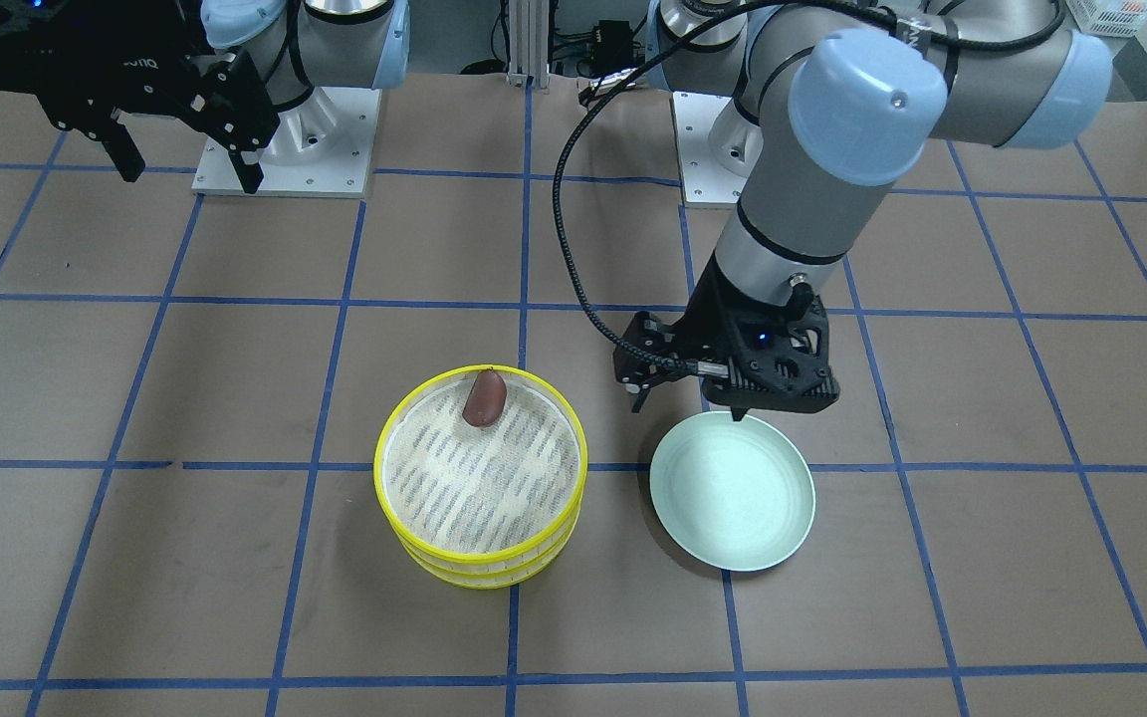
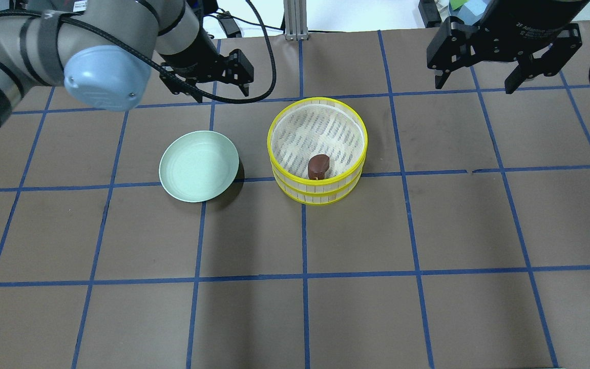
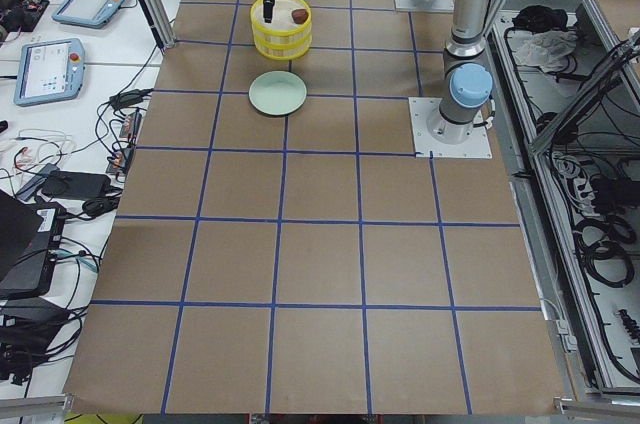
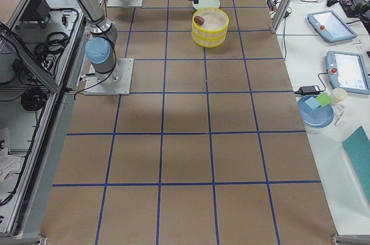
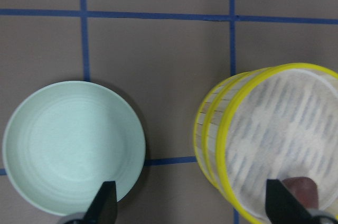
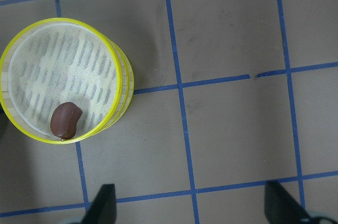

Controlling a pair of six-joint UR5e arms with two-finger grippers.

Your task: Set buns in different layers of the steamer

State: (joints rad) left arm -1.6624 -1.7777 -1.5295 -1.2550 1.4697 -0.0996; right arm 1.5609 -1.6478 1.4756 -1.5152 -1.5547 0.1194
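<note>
The steamer point(image 1: 482, 570) is a stack of yellow-rimmed trays at mid-table, also in the overhead view point(image 2: 320, 193). The dark reddish-brown bun point(image 1: 484, 397) lies on the top tray's mesh near its rim, and shows in the overhead point(image 2: 319, 165) and right wrist point(image 6: 65, 120) views. The cream bun is hidden. My left gripper point(image 1: 688, 403) is open and empty, above the table between the plate and the steamer. My right gripper point(image 1: 190, 169) point(image 2: 474, 82) is open and empty, raised well away from the steamer.
A pale green plate point(image 1: 733, 493) lies empty beside the steamer, on its left in the overhead view point(image 2: 198, 165). The brown table has a blue tape grid. Tablets and cables lie on side benches in the side views.
</note>
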